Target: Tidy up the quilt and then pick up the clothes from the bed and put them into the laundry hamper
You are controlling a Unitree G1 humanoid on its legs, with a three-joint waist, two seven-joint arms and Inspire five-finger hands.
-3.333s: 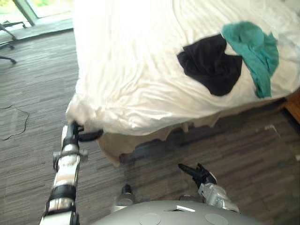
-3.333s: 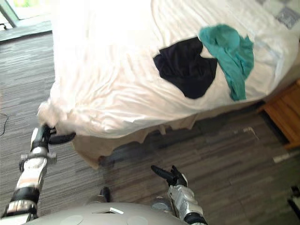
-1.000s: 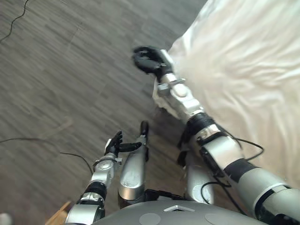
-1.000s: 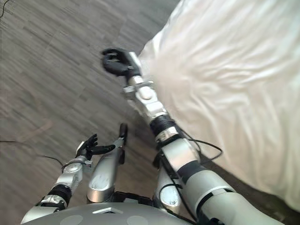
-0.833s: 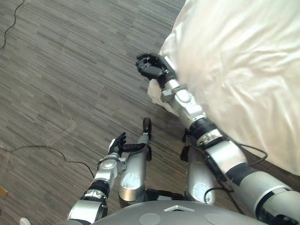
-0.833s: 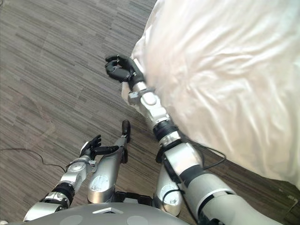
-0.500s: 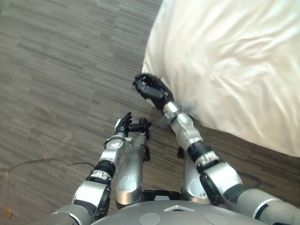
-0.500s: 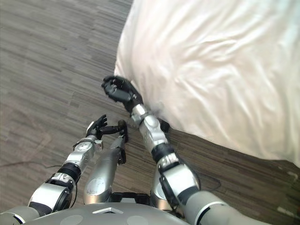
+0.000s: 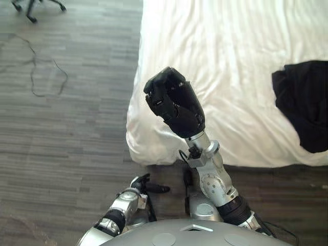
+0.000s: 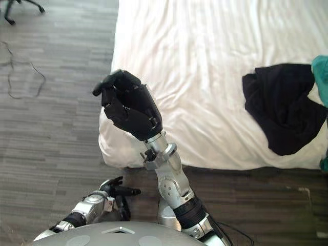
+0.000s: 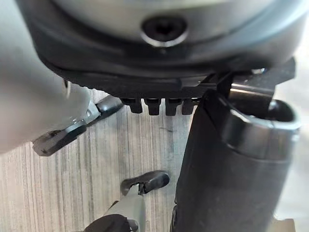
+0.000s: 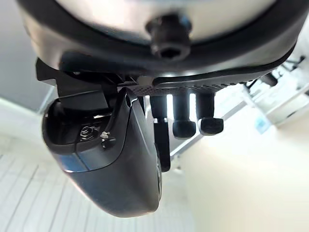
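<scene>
The white quilt (image 9: pixel 215 56) lies spread over the bed, its near-left corner (image 9: pixel 141 148) hanging to the floor. A black garment (image 10: pixel 279 105) rests on the quilt at the right, and a teal garment (image 10: pixel 321 72) peeks in at the right edge beside it. My right hand (image 9: pixel 174 102) is raised high before the bed's corner with fingers curled and nothing in them; the right wrist view shows the same curled hand (image 12: pixel 116 164). My left hand (image 9: pixel 146 185) hangs low over the floor, fingers straight (image 11: pixel 159 105), holding nothing.
Grey plank floor (image 9: pixel 61 133) stretches to the left of the bed. An office chair's base (image 9: pixel 36 7) stands at the far left. A dark strip of floor (image 10: pixel 256 189) runs along the bed's near edge.
The camera has swung towards the bed, bringing the black garment into view. My right hand has risen in front of the quilt's corner, still curled. The left hand stays low and open.
</scene>
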